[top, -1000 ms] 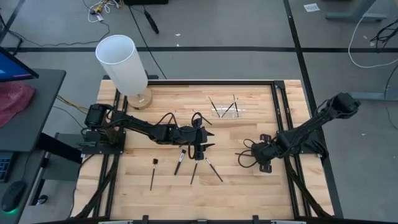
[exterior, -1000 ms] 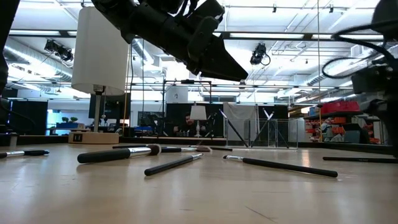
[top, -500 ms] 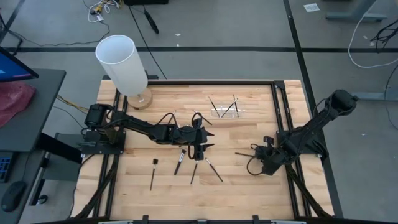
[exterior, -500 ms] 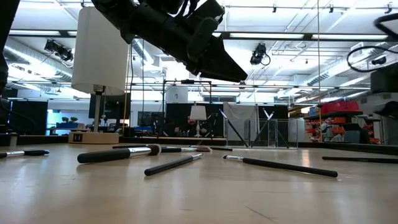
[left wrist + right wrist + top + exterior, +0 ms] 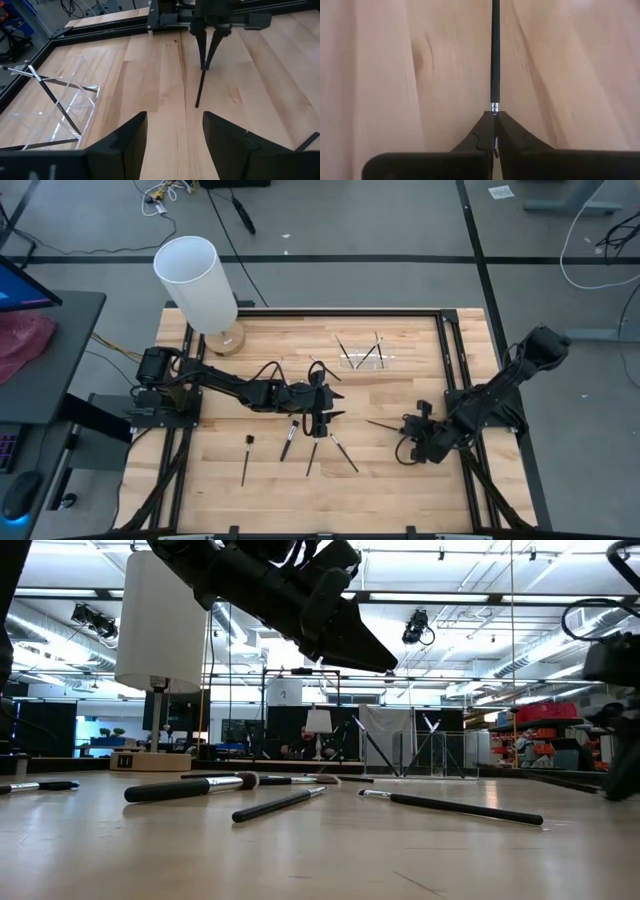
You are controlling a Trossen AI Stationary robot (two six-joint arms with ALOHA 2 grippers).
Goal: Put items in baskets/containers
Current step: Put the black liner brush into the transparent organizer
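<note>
My right gripper (image 5: 408, 429) is shut on one thin dark brush (image 5: 385, 424) at the right of the table. Several more brushes (image 5: 288, 440) lie flat on the wood at the near middle. My left gripper (image 5: 320, 420) hangs open just above them, with nothing between its fingers (image 5: 125, 137). The clear plastic holder (image 5: 362, 356) stands at the far middle. A few brushes (image 5: 57, 105) lean inside it. My right gripper pinches the brush at its metal ferrule (image 5: 494, 107), right at the fingertips (image 5: 482, 125). The fingers come from the table's right, slanting down, in line with the brush. Its dark handle (image 5: 495, 50) sticks out toward the table's left. Whether the free end (image 5: 197, 104) touches the wood, I cannot tell.
A tall white cylinder (image 5: 197, 283) on a round wooden base stands at the far left corner. Dark rails (image 5: 450, 350) frame the table. Bare wood (image 5: 390, 395) lies between the held brush and the holder.
My right gripper has shut on the brush and moved a little toward the table's left. The brush, which lay flat on the wood, is still low, close to it.
</note>
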